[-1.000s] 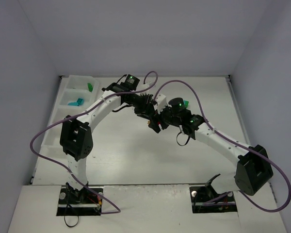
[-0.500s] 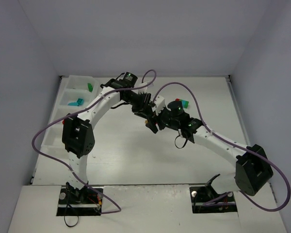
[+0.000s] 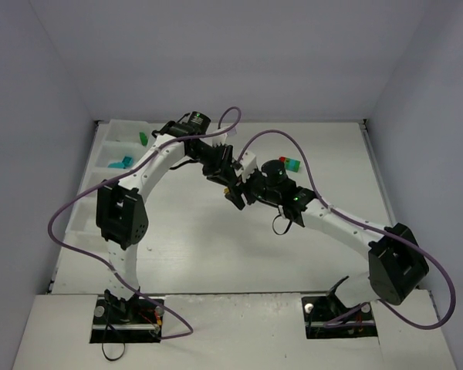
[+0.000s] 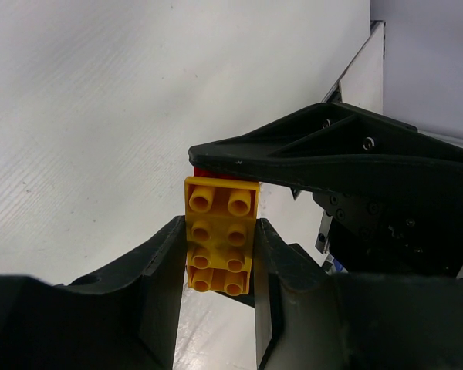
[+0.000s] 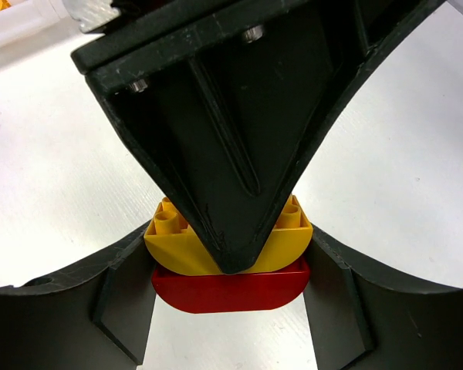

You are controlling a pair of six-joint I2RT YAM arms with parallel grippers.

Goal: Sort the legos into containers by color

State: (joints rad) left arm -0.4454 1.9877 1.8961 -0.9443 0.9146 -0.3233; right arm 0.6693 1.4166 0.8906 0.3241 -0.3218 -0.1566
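Observation:
A yellow brick (image 4: 220, 243) stuck to a red brick (image 5: 230, 291) hangs above the table between both grippers. My left gripper (image 4: 220, 258) is shut on the yellow brick's sides. My right gripper (image 5: 230, 289) is shut on the red and yellow clump from the opposite side. In the top view the left gripper (image 3: 225, 179) and right gripper (image 3: 248, 190) meet at the table's middle, and the clump (image 3: 234, 196) barely shows. The white tray (image 3: 108, 129) at the far left holds a green lego (image 3: 143, 139) and a teal lego (image 3: 122, 162) in separate compartments.
A red and green lego clump (image 3: 291, 163) lies on the table just behind the right wrist. A corner of the tray (image 5: 23, 23) shows at the top left of the right wrist view. Purple cables loop over both arms. Walls enclose the table.
Both grippers, still joined on the clump, have shifted a little left and toward the back. The red and green clump behind the right wrist now shows more fully.

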